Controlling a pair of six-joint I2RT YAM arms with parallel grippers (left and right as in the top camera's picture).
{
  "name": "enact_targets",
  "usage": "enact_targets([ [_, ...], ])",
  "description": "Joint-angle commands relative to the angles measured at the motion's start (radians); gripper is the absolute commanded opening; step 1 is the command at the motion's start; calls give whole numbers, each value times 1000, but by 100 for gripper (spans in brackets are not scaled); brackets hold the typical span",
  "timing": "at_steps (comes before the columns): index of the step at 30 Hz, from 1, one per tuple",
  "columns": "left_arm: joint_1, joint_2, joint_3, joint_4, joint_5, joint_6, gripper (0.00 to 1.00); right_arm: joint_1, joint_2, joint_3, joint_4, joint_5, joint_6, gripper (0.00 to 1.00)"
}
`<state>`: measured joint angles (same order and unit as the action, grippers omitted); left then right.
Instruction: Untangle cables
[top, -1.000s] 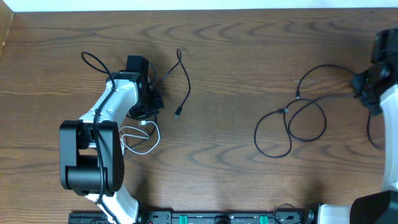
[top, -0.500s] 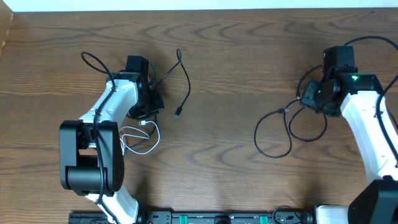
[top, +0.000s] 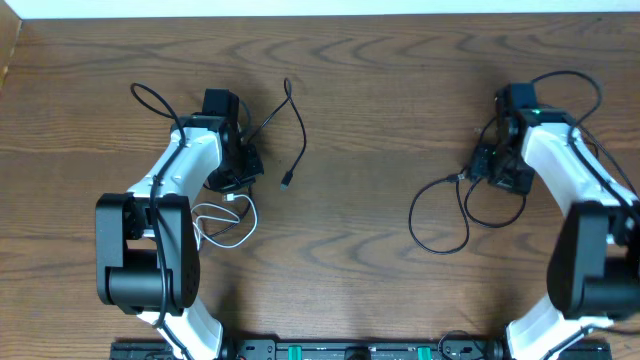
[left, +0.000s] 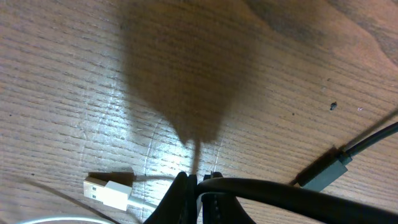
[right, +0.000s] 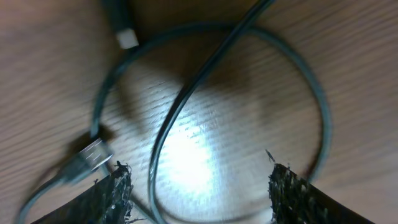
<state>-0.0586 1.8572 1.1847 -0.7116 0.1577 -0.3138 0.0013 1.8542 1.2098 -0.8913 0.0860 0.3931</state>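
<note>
On the left lies a thin black cable (top: 297, 130), and my left gripper (top: 242, 168) is shut on its near part. In the left wrist view the closed jaws (left: 194, 186) have that black cable (left: 280, 190) running out to the right. A white cable (top: 228, 218) is coiled just below, its white plug (left: 109, 191) beside the fingertips. On the right, black cable loops (top: 445, 215) lie spread on the table. My right gripper (top: 497, 166) hovers over their upper end, open. Between its fingers (right: 292, 193) the loops (right: 180, 112) lie on the wood, not held.
The table is brown wood (top: 370, 110) with a pale edge along the back. Both arms' own thick black cables arch over them. A rail with connectors (top: 350, 350) runs along the front edge. A grey plug (left: 323, 172) lies to the right of the left jaws.
The right arm swung in from the far right edge to above the black loops, and its jaws opened. The left arm and its cables have not moved.
</note>
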Motion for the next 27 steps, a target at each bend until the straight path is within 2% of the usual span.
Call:
enact_targets([
  [1,8,5,-6,-7,-13,9,8,6,68,-6,13,9,-5,66],
  [2,8,5,-6,-6,-13,9,8,7,85,-6,16,9,-6,64],
  [3,8,5,-6,-6,-13,9,8,7,106,-6,19,9,-6,56],
  [4,8,5,-6,-6,-13,9,8,6,125,-6,27,13,-6,41],
  [6,8,5,-6,-6,-13,9,8,5,129,-6,37,14,-7,29],
  [7,8,5,-6,-6,-13,9,8,4,121,-1,51,13,-36,1],
  [10,8,5,-6,-6,-13,9,8,-1,98,43,51,18,-52,1],
  [19,8,5,-6,-6,-13,9,8,-83,-64,330,-29,21,-54,1],
  [27,8,5,-6,8,-13,8,8,-158,-200,365,73,-57,-87,1],
])
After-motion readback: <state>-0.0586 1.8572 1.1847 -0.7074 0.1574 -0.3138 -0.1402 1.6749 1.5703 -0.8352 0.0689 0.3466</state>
